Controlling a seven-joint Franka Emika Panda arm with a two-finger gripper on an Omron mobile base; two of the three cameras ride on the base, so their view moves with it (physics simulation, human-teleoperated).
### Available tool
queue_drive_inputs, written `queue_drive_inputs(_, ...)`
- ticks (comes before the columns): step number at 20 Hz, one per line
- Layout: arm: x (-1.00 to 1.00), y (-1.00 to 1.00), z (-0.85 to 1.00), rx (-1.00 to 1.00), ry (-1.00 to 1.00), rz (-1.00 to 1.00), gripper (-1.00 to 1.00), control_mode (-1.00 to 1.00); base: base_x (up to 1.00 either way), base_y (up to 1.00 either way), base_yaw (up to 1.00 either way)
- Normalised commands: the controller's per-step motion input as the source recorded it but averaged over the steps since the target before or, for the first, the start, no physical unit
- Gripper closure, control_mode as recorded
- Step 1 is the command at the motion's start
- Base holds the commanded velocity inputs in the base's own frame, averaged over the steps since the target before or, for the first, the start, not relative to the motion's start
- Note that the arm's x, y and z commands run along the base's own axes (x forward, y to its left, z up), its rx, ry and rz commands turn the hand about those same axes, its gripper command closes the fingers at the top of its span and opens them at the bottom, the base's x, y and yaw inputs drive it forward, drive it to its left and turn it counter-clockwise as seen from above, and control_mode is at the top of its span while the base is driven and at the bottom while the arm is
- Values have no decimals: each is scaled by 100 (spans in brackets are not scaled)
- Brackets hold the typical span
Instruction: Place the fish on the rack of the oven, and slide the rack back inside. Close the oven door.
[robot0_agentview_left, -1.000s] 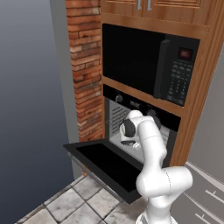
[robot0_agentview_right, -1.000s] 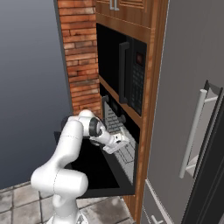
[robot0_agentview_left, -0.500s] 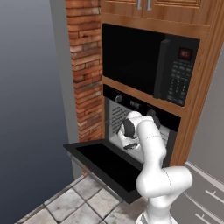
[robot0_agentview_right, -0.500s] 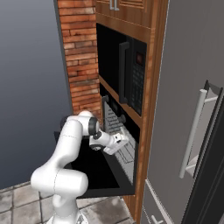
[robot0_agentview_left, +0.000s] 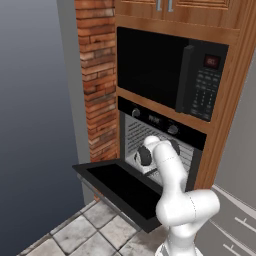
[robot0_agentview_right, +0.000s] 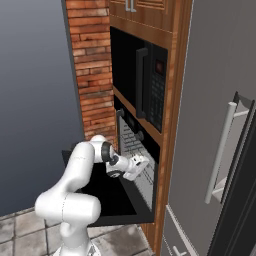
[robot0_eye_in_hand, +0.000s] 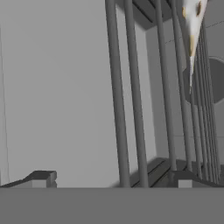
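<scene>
The oven (robot0_agentview_left: 161, 121) stands open, with the oven door (robot0_agentview_left: 118, 186) dropped flat in front of it. My gripper (robot0_agentview_right: 138, 163) reaches into the oven mouth just above the rack (robot0_agentview_right: 144, 179). In the hand view my gripper (robot0_eye_in_hand: 111, 178) is open, its fingertips (robot0_eye_in_hand: 40, 177) spread wide with nothing between them. The rack (robot0_eye_in_hand: 131, 92) runs ahead as long silvery bars. The fish (robot0_eye_in_hand: 192, 27), pale with orange marks, lies on those bars ahead and to the right, apart from the fingers. In the left base view my own forearm hides the hand.
A black microwave (robot0_agentview_left: 167, 70) sits right above the oven. A brick pillar (robot0_agentview_left: 97, 75) flanks it on the left, and a grey fridge (robot0_agentview_right: 222, 125) with a long handle stands on the right. The lowered oven door (robot0_agentview_right: 107, 202) juts out over the tiled floor.
The hand has sunk a little at the oven mouth. The jaws stayed open and the oven door has not moved.
</scene>
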Motion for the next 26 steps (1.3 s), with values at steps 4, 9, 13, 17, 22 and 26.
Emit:
queue_drive_inputs(4,35,24,-32,-12,6,0,-100,-100,0,0,0)
queue_drive_inputs(9,-33,46,37,-4,-3,0,-100,-100,0,0,0)
queue_drive_inputs(13,-58,88,70,0,0,0,-100,-100,0,0,0)
queue_drive_inputs(17,-74,95,49,0,0,0,-100,-100,0,0,0)
queue_drive_inputs(22,-97,100,1,0,0,0,-100,-100,0,0,0)
queue_drive_inputs(26,-90,95,28,0,-4,0,-100,-100,0,0,0)
